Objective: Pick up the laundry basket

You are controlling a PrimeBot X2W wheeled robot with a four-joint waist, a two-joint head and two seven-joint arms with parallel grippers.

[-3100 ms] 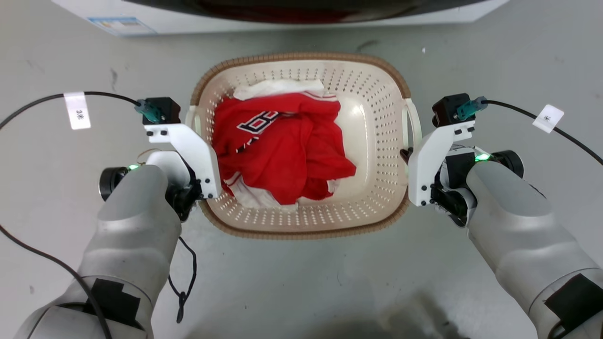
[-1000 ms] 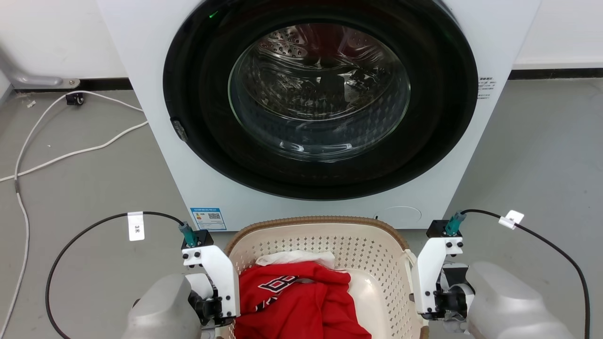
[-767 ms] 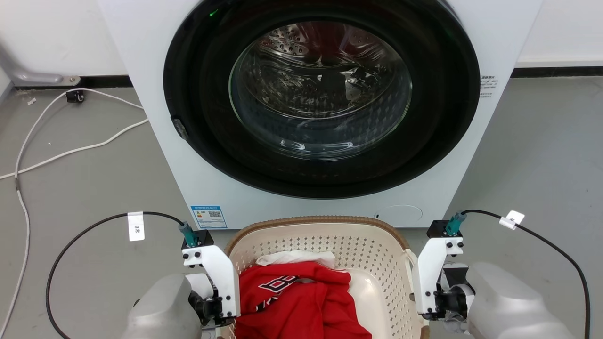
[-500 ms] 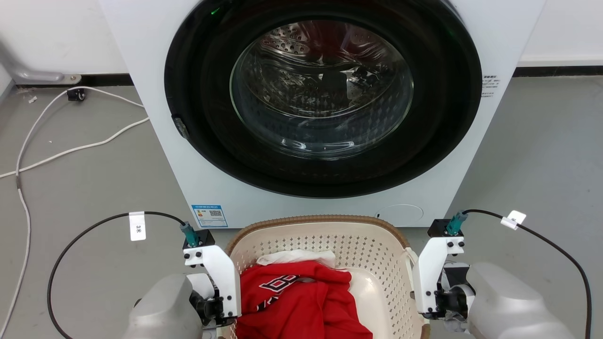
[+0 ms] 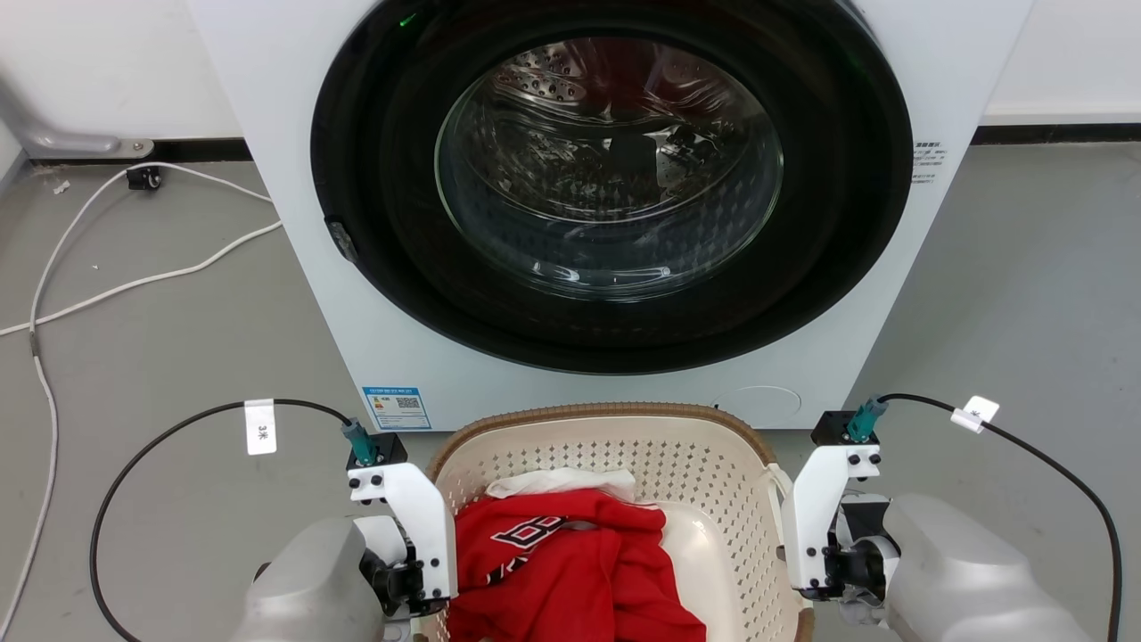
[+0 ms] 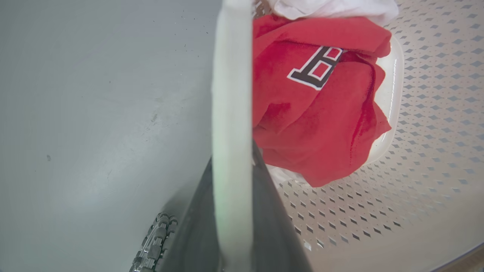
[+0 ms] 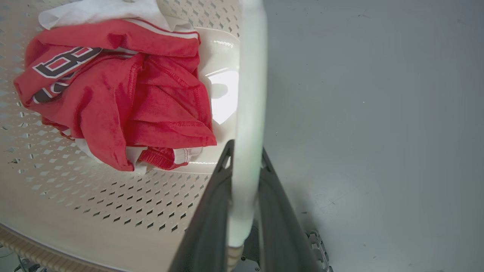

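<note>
One white washing machine [image 5: 570,205] takes up most of the head view, its round glass door facing the robot and ringed in black. It stands on a grey floor [image 5: 1025,267].

Just in front of the machine, low in the middle of the head view and between the two arms, is the laundry basket [image 5: 615,415]. It is cream, with walls full of small holes and a brown woven-look rim. The pictures do not show whether its base touches the floor.

A crumpled red shirt [image 5: 570,571] with dark lettering edged in white lies in the basket, towards the robot's left side. A white cloth [image 5: 557,481] shows at the shirt's far edge, partly under it.

The left gripper [image 6: 232,158] is clamped on the basket's left handle [image 6: 231,94], one dark finger on each side of the pale bar. The right gripper [image 7: 245,149] grips the right handle [image 7: 250,94] in the same way.

A thin white cable [image 5: 134,285] trails over the floor at the left of the machine.
</note>
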